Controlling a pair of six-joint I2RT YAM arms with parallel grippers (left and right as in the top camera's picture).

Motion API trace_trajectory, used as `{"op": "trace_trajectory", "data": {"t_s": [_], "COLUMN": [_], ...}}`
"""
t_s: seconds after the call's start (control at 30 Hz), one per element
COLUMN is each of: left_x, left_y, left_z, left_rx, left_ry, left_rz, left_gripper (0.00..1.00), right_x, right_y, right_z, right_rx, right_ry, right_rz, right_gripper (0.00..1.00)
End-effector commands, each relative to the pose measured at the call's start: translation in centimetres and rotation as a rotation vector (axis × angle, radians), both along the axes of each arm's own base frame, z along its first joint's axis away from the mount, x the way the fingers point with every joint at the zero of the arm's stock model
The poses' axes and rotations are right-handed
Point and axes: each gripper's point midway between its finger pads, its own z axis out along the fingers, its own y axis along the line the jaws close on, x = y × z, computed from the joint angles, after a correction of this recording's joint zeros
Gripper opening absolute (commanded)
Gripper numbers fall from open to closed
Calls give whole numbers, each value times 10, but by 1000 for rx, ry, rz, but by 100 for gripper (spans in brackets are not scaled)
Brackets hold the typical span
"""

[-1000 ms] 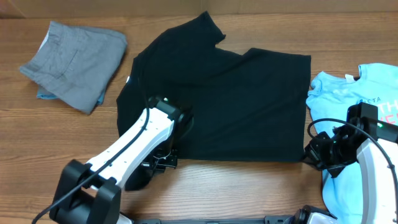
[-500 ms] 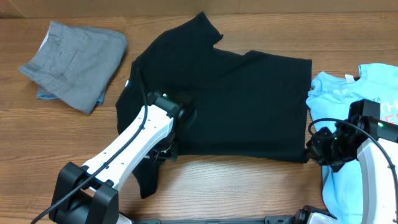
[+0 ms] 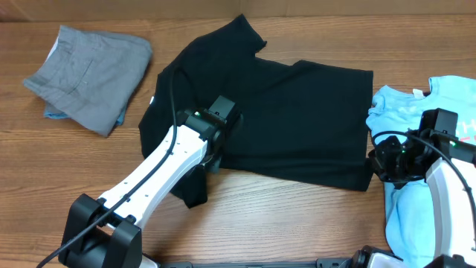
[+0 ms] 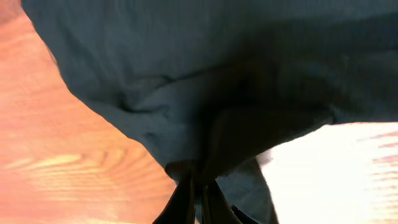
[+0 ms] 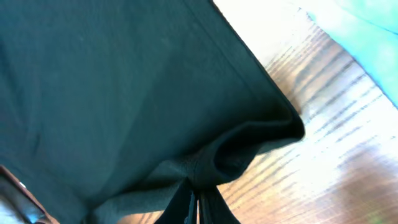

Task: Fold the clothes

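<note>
**Even light overhead, glare at the wrists**

From above we see the table point(image 3: 74, 171) brightly and evenly lit, sharp from edge to edge, with only faint, soft shadows. The black shirt point(image 3: 297, 112) swallows most detail, and its folds barely read. In both wrist views we find patches of wood blown out to white glare. The cloth nearest the lens is soft and blurred, and the left view is tinted orange.

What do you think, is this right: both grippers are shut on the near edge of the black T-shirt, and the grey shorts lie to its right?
Not quite. In the overhead view the grey shorts lie to the left of the black T-shirt, not the right. The left gripper and right gripper are indeed shut on its near edge.
</note>
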Motion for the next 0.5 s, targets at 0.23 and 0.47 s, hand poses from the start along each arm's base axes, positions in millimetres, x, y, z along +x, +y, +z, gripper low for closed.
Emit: {"op": "trace_trajectory", "data": {"t_s": [0.23, 0.47], "left_x": [42, 66], "left_y": [9, 17], "left_z": [21, 26], "left_rx": [72, 63], "left_ry": [-192, -281], "left_rz": [-51, -1], "left_gripper": [5, 5], "right_x": [29, 50], "right_y": [-4, 3], "right_z": [-8, -10], "right_rx": [37, 79], "right_ry": [-34, -100], "right_rz": [-29, -1], "right_gripper": [4, 4]}}
